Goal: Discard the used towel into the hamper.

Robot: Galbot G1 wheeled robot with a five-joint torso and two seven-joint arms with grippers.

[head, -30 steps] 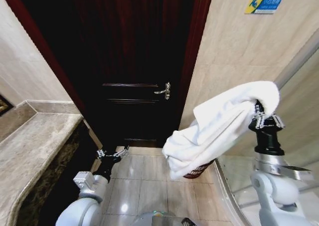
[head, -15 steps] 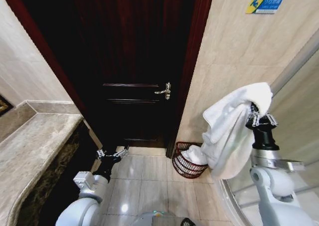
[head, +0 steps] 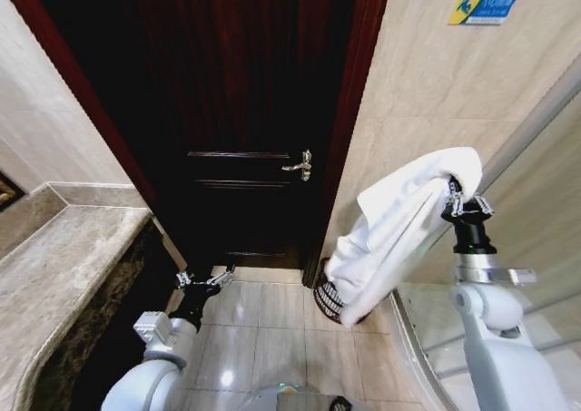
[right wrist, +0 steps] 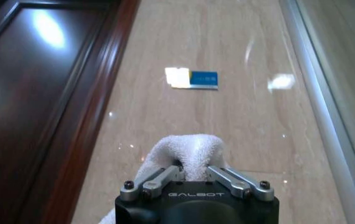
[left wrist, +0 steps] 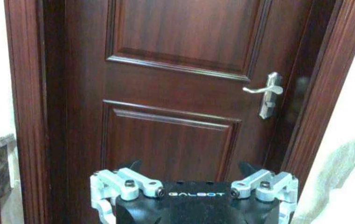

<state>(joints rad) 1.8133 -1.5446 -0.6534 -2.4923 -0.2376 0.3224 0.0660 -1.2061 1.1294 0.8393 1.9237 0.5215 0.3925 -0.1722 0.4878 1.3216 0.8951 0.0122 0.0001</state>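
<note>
**Towel held high over hamper, not yet dropped**

Bathroom corner w/ a dark wood door (head: 245, 112) and beige tiled wall (head: 427, 84). The right gripper (head: 465, 202) is raised at about door-handle height on the robot's right side, fingers clamped on a fold of the white towel (head: 399, 220); the right wrist view shows the cloth (right wrist: 186, 151) pinched between the jaws. The towel drapes down and left from the grip, its lower end hanging in front of the hamper (head: 325, 300), which sits on the floor at the foot of the door frame and is mostly hidden.

Vs. half a sec ago: the towel has swung back toward the door, covering more of the basket, and its tail no longer dips inside. Likely still swinging, so it's not settled for release.

The left gripper (head: 205, 280) is parked low near the counter (head: 64, 266), fingers spread, empty, facing the door.
</note>
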